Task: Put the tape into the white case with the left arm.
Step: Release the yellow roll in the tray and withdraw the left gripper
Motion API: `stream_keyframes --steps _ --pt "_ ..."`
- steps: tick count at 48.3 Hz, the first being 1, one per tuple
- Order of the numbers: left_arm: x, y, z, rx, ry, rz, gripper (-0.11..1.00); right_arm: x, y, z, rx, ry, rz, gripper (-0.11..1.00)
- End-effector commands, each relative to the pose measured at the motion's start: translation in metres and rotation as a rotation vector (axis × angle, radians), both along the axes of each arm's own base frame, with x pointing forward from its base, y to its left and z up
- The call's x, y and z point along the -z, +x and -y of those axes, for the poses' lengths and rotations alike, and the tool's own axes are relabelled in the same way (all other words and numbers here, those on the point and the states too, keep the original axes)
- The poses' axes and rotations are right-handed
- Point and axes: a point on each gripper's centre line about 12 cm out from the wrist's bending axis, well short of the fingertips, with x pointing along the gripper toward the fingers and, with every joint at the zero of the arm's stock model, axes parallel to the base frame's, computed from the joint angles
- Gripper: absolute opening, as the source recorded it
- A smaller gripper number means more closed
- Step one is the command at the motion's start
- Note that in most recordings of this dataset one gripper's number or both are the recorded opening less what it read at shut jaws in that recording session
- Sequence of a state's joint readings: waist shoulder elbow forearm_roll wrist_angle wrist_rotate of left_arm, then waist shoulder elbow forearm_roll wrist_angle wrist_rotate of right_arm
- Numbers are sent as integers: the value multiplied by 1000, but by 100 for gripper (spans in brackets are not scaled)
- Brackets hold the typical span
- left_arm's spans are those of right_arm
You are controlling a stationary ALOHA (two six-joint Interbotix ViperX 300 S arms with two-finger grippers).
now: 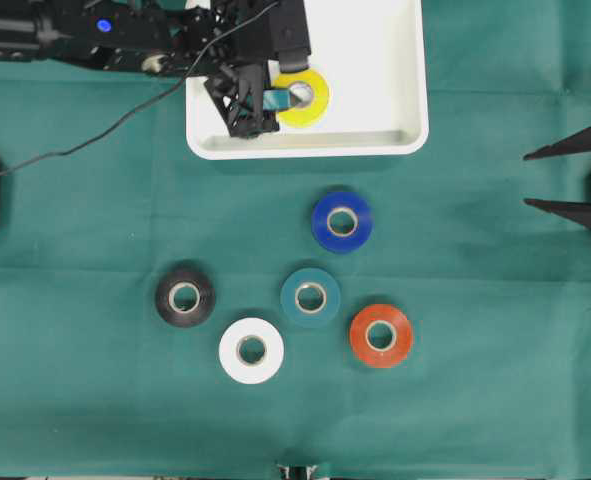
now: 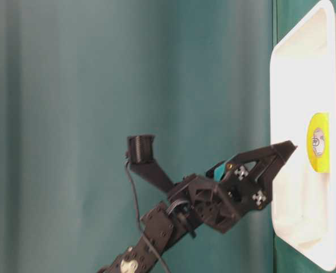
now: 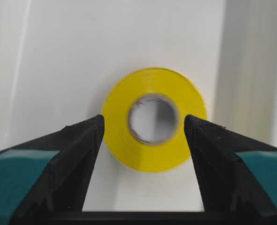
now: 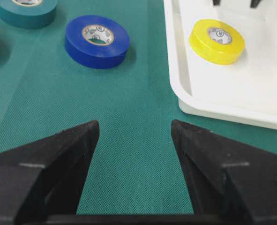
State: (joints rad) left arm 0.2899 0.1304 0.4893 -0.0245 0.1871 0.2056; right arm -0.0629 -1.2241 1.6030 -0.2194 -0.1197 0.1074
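Yellow tape (image 3: 153,123) between parted left claw (image 3: 144,129) tips, seemingly untouched; overhead hides gap.

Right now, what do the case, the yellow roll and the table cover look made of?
White case: looks like smooth moulded plastic, soft sheen, rounded rim. Yellow roll: likely glossy vinyl tape on a printed, probably cardboard, core. Table cover: green woven cloth, matte, with a fine visible weave.

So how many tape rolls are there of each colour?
yellow tape roll, in the white case: 1
blue tape roll: 1
black tape roll: 1
teal tape roll: 1
white tape roll: 1
orange tape roll: 1
Total: 6 rolls
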Motion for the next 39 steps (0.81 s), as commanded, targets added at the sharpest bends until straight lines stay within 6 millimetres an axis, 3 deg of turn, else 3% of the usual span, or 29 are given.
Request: stream_keyframes --steps 1,18,39 --pt "-24 -2 9 20 16 54 69 -4 2 0 -1 3 14 99" --pt "-38 -18 45 90 13 79 69 -4 2 0 -1 3 15 99" --pt "-43 -12 117 196 -74 104 69 -5 2 0 0 3 15 99"
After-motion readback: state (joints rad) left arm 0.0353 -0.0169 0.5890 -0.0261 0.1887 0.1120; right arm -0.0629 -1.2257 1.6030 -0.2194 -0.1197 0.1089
